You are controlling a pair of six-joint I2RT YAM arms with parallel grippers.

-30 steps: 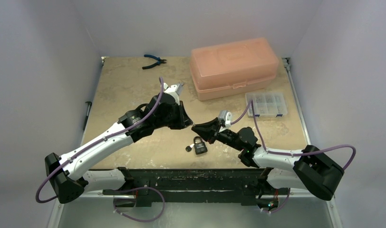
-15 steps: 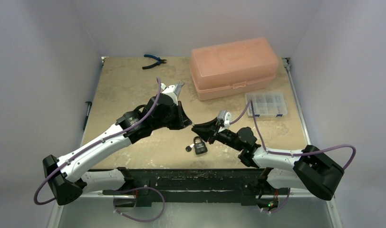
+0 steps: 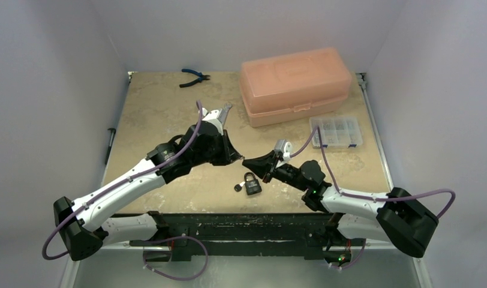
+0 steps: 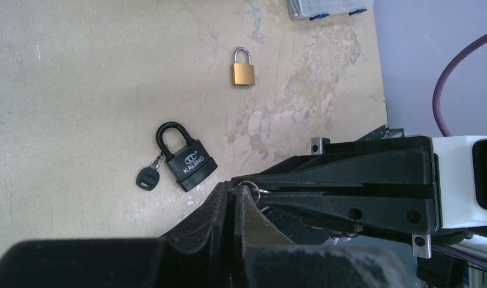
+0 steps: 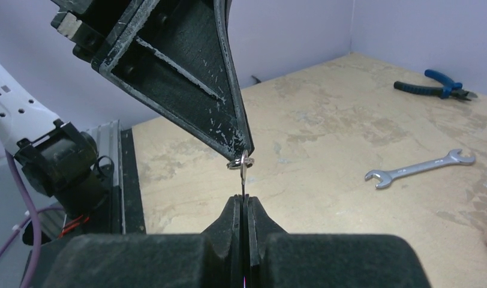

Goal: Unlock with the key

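Between the two sets of jaws, held clear above the table (image 3: 157,102), is the small key (image 5: 244,172).

- left gripper (image 5: 243,151): jaws fully closed. The tips pinch the head end of the small key, where a thin wire ring shows beside them.
- right gripper (image 5: 244,203): jaws also pressed together with no gap. The blade of the small key runs straight into the seam between the tips.
- The two grippers meet tip to tip, so the key is gripped at both ends.

Under the joined jaws, slightly to the arms' side, the black padlock (image 3: 251,183) lies flat on the table. Its shackle is closed and a black-headed key (image 4: 144,178) touches its side at the shackle end. I cannot tell whether that key is seated in the lock.

Past the black padlock, as seen from the left jaws, the brass padlock (image 4: 243,67) lies flat, well apart from it, with its shackle closed too.

On the far side of the right jaws:
- a silver wrench (image 5: 418,168) lies on the table.
- blue-handled pliers (image 5: 436,84) lie farther off, near the back wall.
- a pink lidded box (image 3: 295,84) and a clear parts organiser (image 3: 336,132) sit well away from both sets of jaws, toward the far right of the table.
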